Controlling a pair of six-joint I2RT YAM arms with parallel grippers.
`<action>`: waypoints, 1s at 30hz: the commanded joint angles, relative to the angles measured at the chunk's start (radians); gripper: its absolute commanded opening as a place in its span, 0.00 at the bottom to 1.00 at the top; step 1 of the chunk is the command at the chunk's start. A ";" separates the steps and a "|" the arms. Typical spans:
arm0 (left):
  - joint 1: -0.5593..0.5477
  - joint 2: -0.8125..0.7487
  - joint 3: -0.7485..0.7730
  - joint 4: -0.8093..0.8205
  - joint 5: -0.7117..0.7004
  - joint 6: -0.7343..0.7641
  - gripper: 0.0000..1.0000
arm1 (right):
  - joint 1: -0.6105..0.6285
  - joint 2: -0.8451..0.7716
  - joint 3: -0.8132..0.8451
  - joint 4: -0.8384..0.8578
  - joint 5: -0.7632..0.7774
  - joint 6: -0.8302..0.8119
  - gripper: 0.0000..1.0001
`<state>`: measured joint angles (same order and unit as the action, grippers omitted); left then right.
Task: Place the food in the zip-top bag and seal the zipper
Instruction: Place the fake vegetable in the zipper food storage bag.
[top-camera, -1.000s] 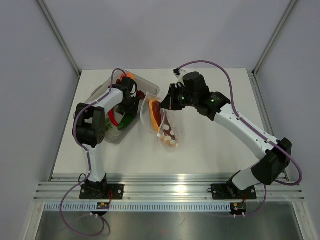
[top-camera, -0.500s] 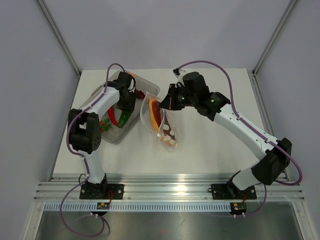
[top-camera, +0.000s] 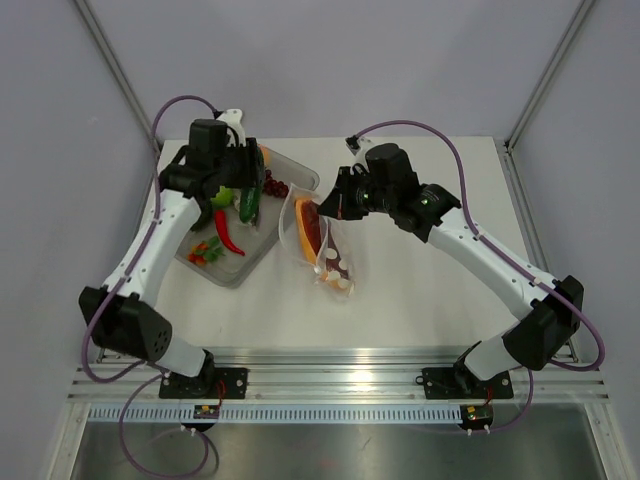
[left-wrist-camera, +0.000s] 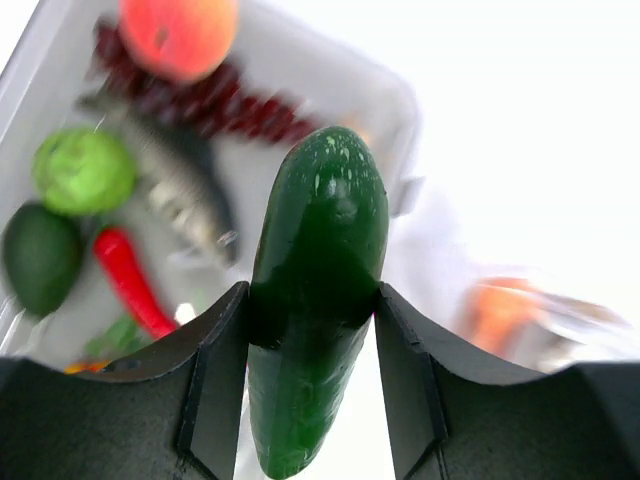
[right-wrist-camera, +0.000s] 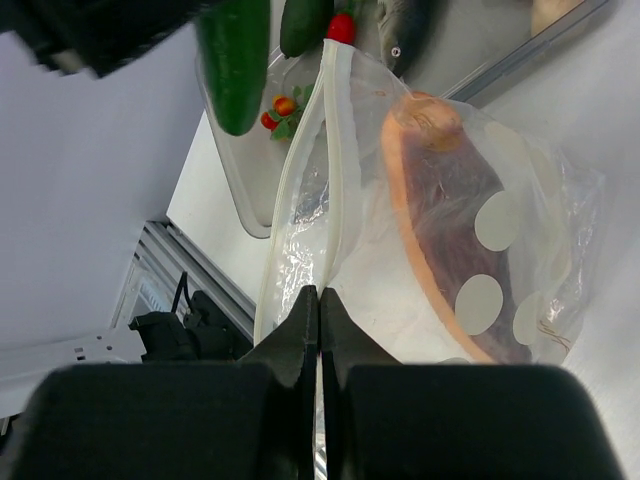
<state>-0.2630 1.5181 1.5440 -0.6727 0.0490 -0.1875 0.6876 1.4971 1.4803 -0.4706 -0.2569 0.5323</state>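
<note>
My left gripper is shut on the dark-green cucumber and holds it above the right side of the clear grey tray; the cucumber also shows in the top view. My right gripper is shut on the mouth edge of the zip-top bag, holding it open; its zipper runs up from my fingers. The orange-red fruit wedge lies inside the bag. The lime, avocado, red chili, peach and grapes lie in the tray.
A grey toy fish and small red-and-green bits also lie in the tray. The tray stands at the left back of the white table, the bag just right of it. Metal frame posts stand at the table's back corners.
My left gripper has lifted out of the tray with the cucumber in it and risen, the arm swinging up. The right gripper and the bag have stayed put.
</note>
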 joint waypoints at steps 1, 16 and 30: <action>0.001 -0.125 -0.068 0.233 0.201 -0.125 0.00 | 0.016 -0.012 0.020 0.070 -0.028 0.011 0.00; -0.048 -0.460 -0.547 0.763 0.236 -0.618 0.00 | 0.020 -0.032 -0.055 0.205 0.061 0.193 0.00; -0.099 -0.431 -0.647 0.841 0.154 -0.613 0.00 | 0.023 0.002 -0.077 0.354 -0.016 0.316 0.00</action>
<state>-0.3397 1.0836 0.9276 0.0864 0.2607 -0.8089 0.6960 1.5040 1.4021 -0.2203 -0.2546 0.8089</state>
